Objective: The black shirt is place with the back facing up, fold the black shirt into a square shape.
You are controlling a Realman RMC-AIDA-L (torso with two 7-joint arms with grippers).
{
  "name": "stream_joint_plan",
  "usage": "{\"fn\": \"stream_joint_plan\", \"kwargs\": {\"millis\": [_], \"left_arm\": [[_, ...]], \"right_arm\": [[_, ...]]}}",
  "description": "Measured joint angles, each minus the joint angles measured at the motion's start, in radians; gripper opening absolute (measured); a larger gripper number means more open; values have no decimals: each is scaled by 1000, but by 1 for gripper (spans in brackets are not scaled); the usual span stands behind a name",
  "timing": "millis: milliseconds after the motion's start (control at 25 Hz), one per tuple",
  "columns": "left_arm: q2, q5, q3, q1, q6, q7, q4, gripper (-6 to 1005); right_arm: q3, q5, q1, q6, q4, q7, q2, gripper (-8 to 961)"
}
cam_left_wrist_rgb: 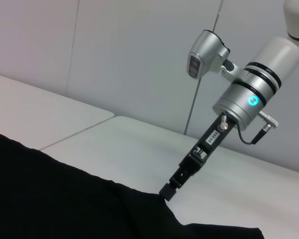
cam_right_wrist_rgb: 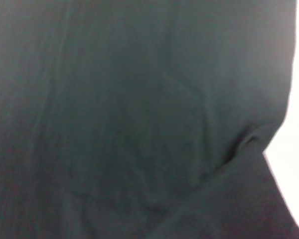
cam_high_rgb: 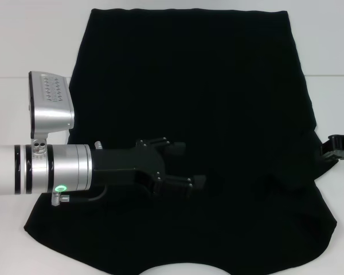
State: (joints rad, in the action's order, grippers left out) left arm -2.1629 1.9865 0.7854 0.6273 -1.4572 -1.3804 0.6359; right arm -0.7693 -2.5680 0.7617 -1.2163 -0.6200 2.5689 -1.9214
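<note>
Black shirt [cam_high_rgb: 206, 103] flat; left gripper [cam_high_rgb: 189, 166] spread above it, holding nothing.

one black shirt [cam_high_rgb: 189, 114], two tools, one table [cam_high_rgb: 23, 40]

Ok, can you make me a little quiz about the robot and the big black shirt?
1. Fill in: the right gripper sits at the ____ of the large black soft fabric shirt, not its middle.
2. True or false: the shirt is already folded into a small square.
3. Which gripper is above the shirt with its fingers spread apart? A) the left gripper B) the right gripper C) neither

Key: 1 edge; 2 false, it lies spread out on the white table; 3 A.
</note>
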Motion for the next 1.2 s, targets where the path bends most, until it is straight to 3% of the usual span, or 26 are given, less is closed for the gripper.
{"fn": "stream_joint_plan", "kwargs": {"millis": [280, 480, 600, 800, 1200], "left_arm": [[0, 0, 0, 0, -1, 0, 0, 959], [0, 0, 0, 4, -3, 0, 0, 959], [0, 0, 0, 4, -3, 0, 0, 959], [0, 0, 0, 5, -5, -1, -1, 960], [0, 0, 0, 5, -1, -2, 0, 958]], "right_arm": [[22, -4, -11, 29, 4, 0, 15, 132], [21, -43, -12, 48, 9, 20, 21, 366], [20, -61, -9, 54, 10, 26, 21, 593], [23, -70, -3, 60, 11, 27, 18, 660], [13, -71, 0, 81, 25, 27, 6, 659]]}}
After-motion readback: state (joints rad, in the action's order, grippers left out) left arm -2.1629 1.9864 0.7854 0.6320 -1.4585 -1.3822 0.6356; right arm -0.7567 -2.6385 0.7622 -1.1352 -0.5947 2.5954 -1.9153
